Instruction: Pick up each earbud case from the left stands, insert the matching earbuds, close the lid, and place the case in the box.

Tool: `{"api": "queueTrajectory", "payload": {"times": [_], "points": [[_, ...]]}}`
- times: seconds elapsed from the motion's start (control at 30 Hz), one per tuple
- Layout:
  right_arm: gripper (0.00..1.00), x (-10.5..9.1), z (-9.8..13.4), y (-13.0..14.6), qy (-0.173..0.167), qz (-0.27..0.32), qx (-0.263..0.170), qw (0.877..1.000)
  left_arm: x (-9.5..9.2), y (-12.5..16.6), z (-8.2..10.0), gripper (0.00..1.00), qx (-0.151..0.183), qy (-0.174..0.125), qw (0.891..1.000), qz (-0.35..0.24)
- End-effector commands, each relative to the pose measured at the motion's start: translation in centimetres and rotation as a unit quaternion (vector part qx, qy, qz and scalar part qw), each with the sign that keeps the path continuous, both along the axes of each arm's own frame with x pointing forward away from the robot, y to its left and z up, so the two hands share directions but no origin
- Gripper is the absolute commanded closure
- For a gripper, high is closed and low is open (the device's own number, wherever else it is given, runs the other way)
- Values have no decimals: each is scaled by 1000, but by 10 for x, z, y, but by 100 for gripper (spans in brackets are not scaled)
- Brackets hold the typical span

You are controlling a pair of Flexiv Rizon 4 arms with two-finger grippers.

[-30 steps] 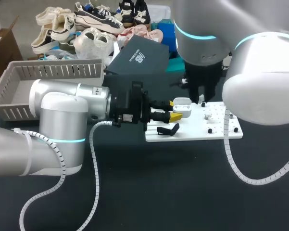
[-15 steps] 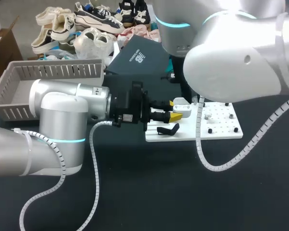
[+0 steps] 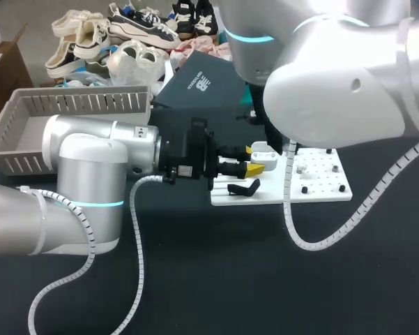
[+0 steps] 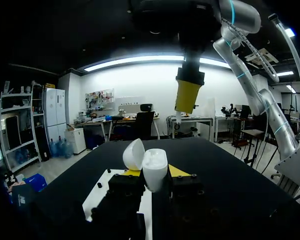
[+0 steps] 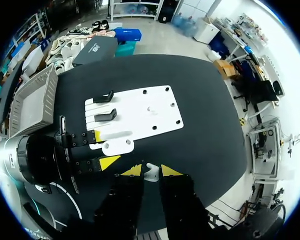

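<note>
While left pincer (image 4: pixel 154 175) grips one open case (image 4: pixel 154 161), right pincer (image 5: pixel 150 170) pinches one earbud (image 5: pixel 150 173).

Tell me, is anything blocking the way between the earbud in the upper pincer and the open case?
Nothing visible does. The right pincer holds the earbud above the earbud case in the left pincer. The lid is swung back, and only open air lies between them.

— How is the earbud case (image 4: pixel 154 167) looking?
— It's shining softly: smooth white plastic, like the earbud (image 5: pixel 150 171).
— And the table (image 3: pixel 195 279)?
— It's showing matt black. The stand board (image 3: pixel 321 192) is looking matt white, and the basket (image 3: pixel 70 105) at the upper left is looking like dull grey plastic.
</note>
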State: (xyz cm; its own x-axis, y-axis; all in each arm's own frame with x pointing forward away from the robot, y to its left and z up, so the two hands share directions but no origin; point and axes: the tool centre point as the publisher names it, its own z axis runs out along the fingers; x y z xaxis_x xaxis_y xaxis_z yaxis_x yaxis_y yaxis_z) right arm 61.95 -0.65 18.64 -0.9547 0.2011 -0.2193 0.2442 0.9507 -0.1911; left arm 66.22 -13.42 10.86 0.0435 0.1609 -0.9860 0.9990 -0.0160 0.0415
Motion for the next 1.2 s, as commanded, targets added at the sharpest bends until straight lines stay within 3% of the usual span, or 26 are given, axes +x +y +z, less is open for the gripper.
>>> {"api": "queueTrajectory", "payload": {"times": [0.03, 0.3, 0.57, 1.2], "points": [[100, 8, 2, 15, 12, -26, -18, 999, 0, 0, -1, 100, -1, -1, 1000, 1], [100, 16, -1, 16, 30, -85, -11, 996, 0, 0, -1, 100, -1, -1, 1000, 1], [100, 22, -5, 13, 18, -104, 11, 994, 0, 0, -1, 100, -1, -1, 1000, 1], [100, 27, -14, 22, 19, -92, 19, 995, 0, 0, -1, 100, -1, -1, 1000, 1]]}}
